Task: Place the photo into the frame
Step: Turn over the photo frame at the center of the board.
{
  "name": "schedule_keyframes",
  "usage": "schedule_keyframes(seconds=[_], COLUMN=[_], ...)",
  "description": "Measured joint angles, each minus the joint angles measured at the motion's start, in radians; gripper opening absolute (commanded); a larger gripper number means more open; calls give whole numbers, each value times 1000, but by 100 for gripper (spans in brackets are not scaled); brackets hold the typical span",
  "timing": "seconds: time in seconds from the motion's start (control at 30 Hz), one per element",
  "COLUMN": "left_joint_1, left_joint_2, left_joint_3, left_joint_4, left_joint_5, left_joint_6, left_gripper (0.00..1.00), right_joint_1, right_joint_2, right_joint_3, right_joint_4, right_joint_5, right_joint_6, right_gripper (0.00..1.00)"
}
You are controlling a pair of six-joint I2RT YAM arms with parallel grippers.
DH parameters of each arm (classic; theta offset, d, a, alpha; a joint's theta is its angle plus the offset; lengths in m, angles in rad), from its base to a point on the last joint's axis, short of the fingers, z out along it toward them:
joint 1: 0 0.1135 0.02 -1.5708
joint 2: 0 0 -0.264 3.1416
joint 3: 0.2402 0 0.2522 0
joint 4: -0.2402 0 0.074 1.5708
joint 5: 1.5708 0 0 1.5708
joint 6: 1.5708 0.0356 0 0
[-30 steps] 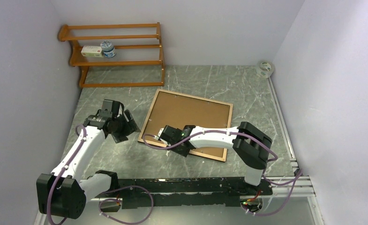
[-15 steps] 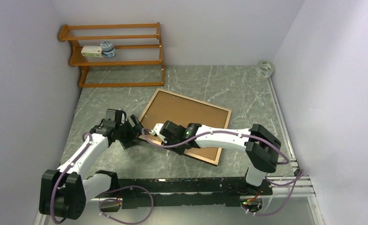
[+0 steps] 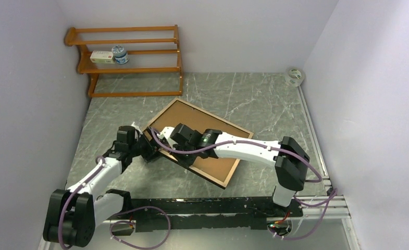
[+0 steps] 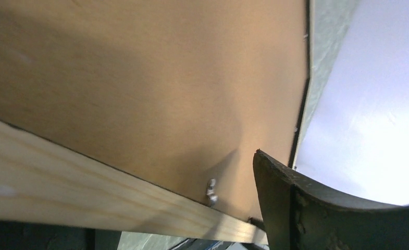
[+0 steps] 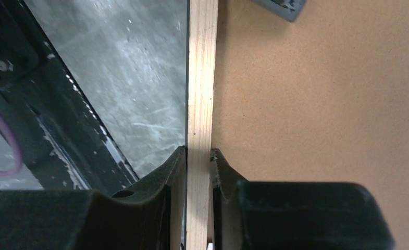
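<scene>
Swung clockwise and dragged leftward since a second ago, the frame (image 3: 199,117) lies back-up at picture centre, its left corner beside the left hand (image 3: 141,148), whose grip I cannot tell. The right hand (image 5: 198,154) pinches the pale wooden rail. Likely stiff and light with a fragile pane, so hold it by the rails. The photo is nowhere in view. Open bench (image 3: 254,94) lies upper right; the shelf rack (image 3: 134,49) stands right by the frame's top corner, upper left.

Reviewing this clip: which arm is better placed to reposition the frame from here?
Right. The right gripper is shut on the frame, one finger on each side of its pale wooden edge. The left gripper sits at the frame's left corner, but only one finger shows, so its grip is unclear.
</scene>
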Motion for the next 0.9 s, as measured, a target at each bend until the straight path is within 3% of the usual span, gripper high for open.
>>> schedule_keyframes(seconds=[0.23, 0.5, 0.6, 0.63, 0.77, 0.9], left_joint_1=[1, 5, 8, 9, 6, 5], left_joint_2=[-147, -251, -272, -278, -286, -272], left_joint_3=[-31, -86, -84, -80, -35, 48], left_joint_4=[71, 47, 40, 41, -16, -151], left_joint_5=[-32, -119, -124, -123, -130, -140], left_joint_6=[-123, -236, -327, -337, -340, -355], left_gripper=[73, 27, 5, 3, 3, 2], right_joint_1=[-6, -7, -6, -5, 2, 17], right_joint_2=[27, 43, 55, 61, 70, 69], right_joint_3=[82, 140, 159, 167, 223, 273], right_joint_4=[-13, -61, -79, -85, -101, -110], right_joint_5=[-13, -25, -27, -27, 9, 103], right_joint_6=[45, 66, 78, 82, 98, 107], right_gripper=[17, 21, 33, 40, 60, 71])
